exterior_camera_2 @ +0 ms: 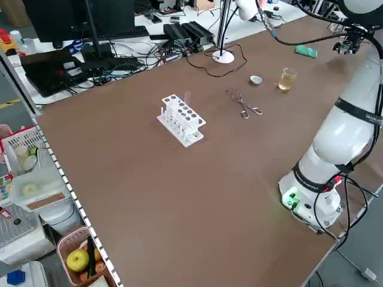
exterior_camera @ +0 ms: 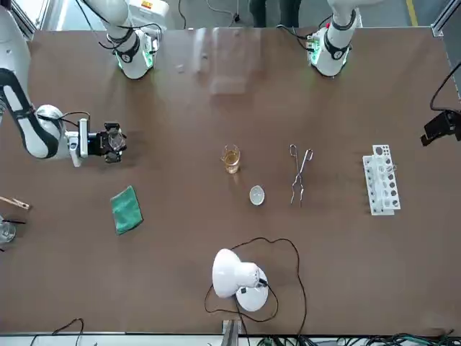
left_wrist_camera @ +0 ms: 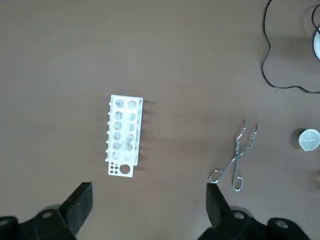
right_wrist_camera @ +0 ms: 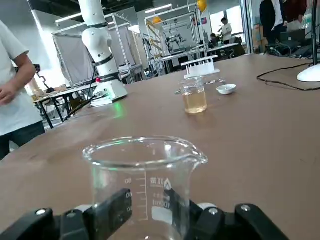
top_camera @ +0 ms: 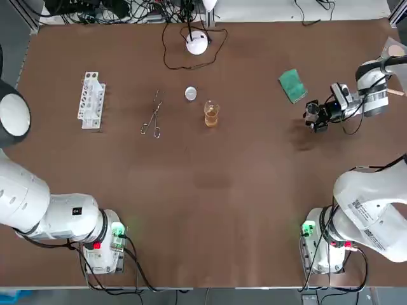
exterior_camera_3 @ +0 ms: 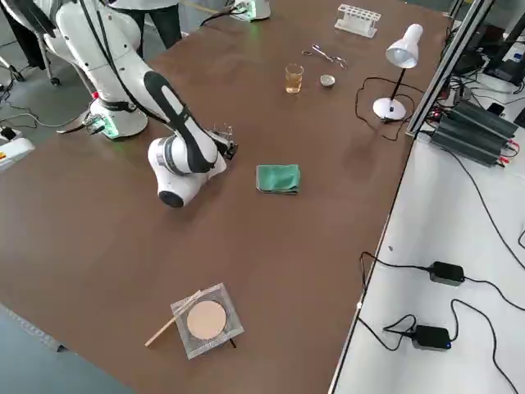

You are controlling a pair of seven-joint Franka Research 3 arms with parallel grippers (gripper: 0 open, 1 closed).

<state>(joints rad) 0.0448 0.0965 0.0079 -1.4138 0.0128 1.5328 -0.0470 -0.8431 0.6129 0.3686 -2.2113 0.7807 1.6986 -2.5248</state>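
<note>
Table (top_camera: 222, 190): broad bare brown top across the whole near half. The objects are in a loose row toward the far side.

Right gripper (top_camera: 313, 117) works low near the robot's right edge, out past mid-depth. The forearm lies almost level and reaches in from the edge, with the fingers aimed toward the table's middle. Jaws are closed on the lower wall of an empty beaker (right_wrist_camera: 145, 175). I cannot tell whether its base touches the table or hangs just above it.

The empty beaker stands upright with its long axis vertical and its mouth up. The pouring lip juts out above one finger, and the printed scale faces the wrist.

Room around it:
- A green cloth (top_camera: 292, 85) lies near, on the far side of the gripper and apart from it.
- A clear lane of bare table runs from the gripper to a beaker of amber liquid (top_camera: 211, 113) near the middle.
- Farther along the row are a small white dish (top_camera: 191, 93), tongs (top_camera: 152, 117) and a test tube rack (top_camera: 91, 100). A desk lamp (top_camera: 197, 42) stands at the far edge.
- A wire gauze square (exterior_camera_3: 205, 318) sits close to the right edge, behind the right arm.

Left gripper (left_wrist_camera: 147, 189) is parked high above the left side and looks straight down on the rack. Its jaws are wide apart with nothing between them.

A person in a white shirt (right_wrist_camera: 15, 90) stands beyond the table's near side.
</note>
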